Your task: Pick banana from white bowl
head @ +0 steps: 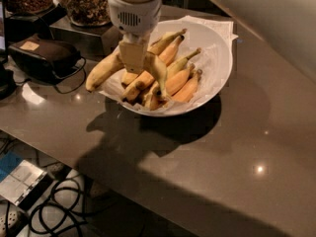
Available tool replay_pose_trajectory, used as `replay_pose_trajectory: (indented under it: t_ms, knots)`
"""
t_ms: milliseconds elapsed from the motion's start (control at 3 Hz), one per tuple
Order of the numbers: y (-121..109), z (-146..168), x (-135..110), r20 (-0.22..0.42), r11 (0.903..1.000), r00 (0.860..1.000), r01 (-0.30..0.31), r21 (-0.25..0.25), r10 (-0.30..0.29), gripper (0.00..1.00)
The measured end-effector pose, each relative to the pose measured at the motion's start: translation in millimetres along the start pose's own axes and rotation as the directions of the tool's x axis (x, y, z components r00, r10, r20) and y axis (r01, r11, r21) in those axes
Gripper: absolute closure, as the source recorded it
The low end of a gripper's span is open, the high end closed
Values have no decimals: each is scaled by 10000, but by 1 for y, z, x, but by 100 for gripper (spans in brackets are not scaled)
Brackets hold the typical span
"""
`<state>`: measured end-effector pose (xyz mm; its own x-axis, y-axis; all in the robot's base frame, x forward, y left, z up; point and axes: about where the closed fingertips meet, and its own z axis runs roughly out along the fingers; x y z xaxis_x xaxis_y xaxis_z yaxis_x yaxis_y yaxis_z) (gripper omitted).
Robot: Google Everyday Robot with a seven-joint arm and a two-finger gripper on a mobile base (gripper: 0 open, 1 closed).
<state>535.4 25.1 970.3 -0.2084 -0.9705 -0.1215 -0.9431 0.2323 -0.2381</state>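
The white bowl [221, 58] stands on the dark table, lined with white paper and holding several smaller orange-yellow bananas [180, 80]. My gripper [134, 58] hangs over the bowl's left part, shut on the middle of the banana [101, 73]. This is the long, arched, pale yellow one. Its left end sticks out past the bowl's left rim and its right end curves down over the other bananas. It looks raised above the pile.
Two glass jars [86, 4] of snacks stand on a dark box at the back left. A black case [44, 58] with a cable lies on the table left of the bowl. The table's front edge runs diagonally; cables [64, 206] lie on the floor below.
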Motion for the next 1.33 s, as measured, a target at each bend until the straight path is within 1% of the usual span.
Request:
replay_pose_trajectory:
  t_ms: [333, 667, 1000, 1333]
  knots:
    - [8, -8, -31, 5, 9992, 9992, 390, 1, -390, 100]
    - [11, -12, -61, 29, 9973, 9973, 727, -32, -727, 100]
    - [17, -19, -92, 248, 9940, 9937, 1093, 87, -1095, 100]
    - [35, -26, -113, 490, 9865, 9852, 1636, 109, -1640, 100]
